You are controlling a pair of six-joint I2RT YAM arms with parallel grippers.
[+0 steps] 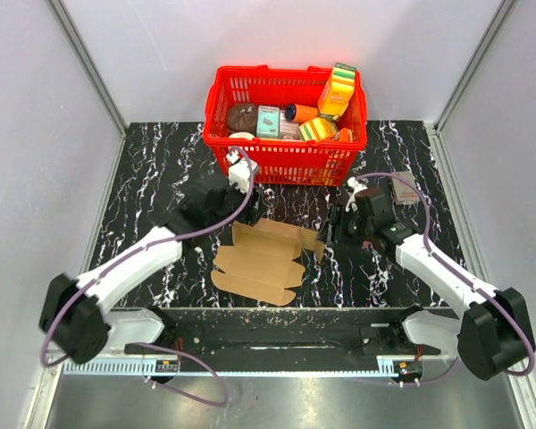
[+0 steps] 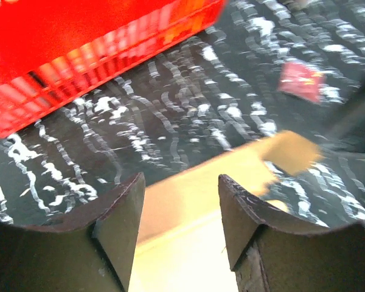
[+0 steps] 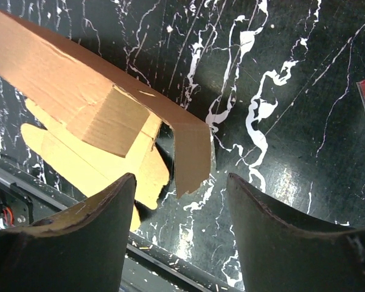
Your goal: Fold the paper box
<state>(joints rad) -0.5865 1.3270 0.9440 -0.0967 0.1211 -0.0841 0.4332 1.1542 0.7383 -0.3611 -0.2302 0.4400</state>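
Desk [image 1: 152,170]: one, black with white marble veining, carrying everything listed below.

Arms: two, white and black. The left arm [image 1: 129,268] reaches in from the near left corner, the right arm [image 1: 438,264] from the near right.

Left hand [image 2: 179,180]: one, at the far left corner of the box. It is released, its two dark fingers [image 2: 118,225] standing apart. A cardboard edge shows in the gap between them, and neither finger visibly touches it.

Paper box [image 1: 263,259]: one plain brown corrugated cardboard sheet, die-cut with flaps and tabs. It lies at the middle of the desk, between the two hands and just in front of the basket. Most of it is flat. The right wrist view shows one long panel tilted up off the desk.

Basket [image 1: 286,161]: one, red plastic lattice, at the far centre. It holds several small colourful packages, too crowded to count.

Right hand [image 3: 181,177]: one, at the right end of the box. It is released, with two dark fingers [image 3: 103,219] apart and a raised end flap between them, ungripped.

Red packet [image 2: 301,80]: one, small and flat, on the desk beyond the right hand.
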